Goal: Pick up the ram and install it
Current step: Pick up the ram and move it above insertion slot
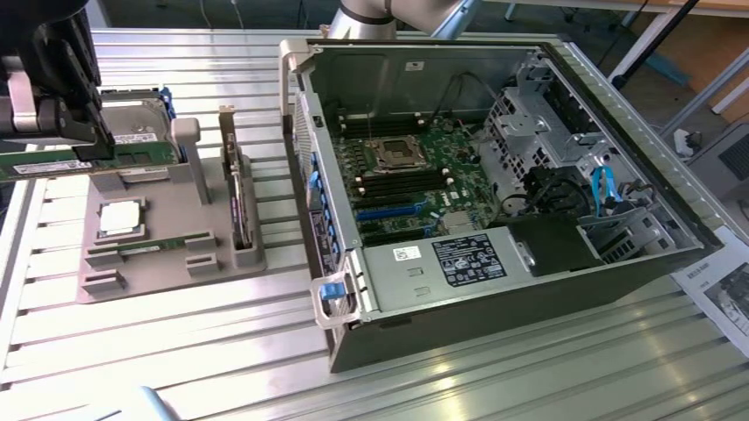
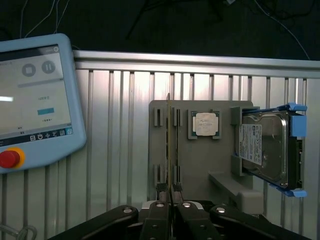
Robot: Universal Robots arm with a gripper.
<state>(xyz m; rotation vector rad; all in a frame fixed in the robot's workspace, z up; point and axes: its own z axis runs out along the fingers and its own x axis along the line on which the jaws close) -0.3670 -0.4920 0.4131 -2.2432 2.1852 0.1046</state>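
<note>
The ram (image 1: 47, 166), a thin green stick with a pale label, hangs level in the air at the exterior view's far left. My gripper (image 1: 65, 142) is shut on it from above, over the left part of the grey holder (image 1: 175, 263). In the wrist view the ram (image 2: 169, 145) shows edge-on as a thin line running out from between the gripper's (image 2: 172, 199) fingers. A second green stick (image 1: 146, 249) lies in a slot of the holder. The open computer case (image 1: 492, 289) lies at the exterior view's right, its motherboard (image 1: 404, 171) with dark memory slots exposed.
The holder also carries a square silver processor (image 1: 121, 217), an upright dark expansion card (image 1: 241, 210) and a hard drive (image 1: 139, 132) in a blue-clipped frame. A teach pendant (image 2: 35, 100) lies on the slatted metal table (image 1: 234, 351) beside the holder.
</note>
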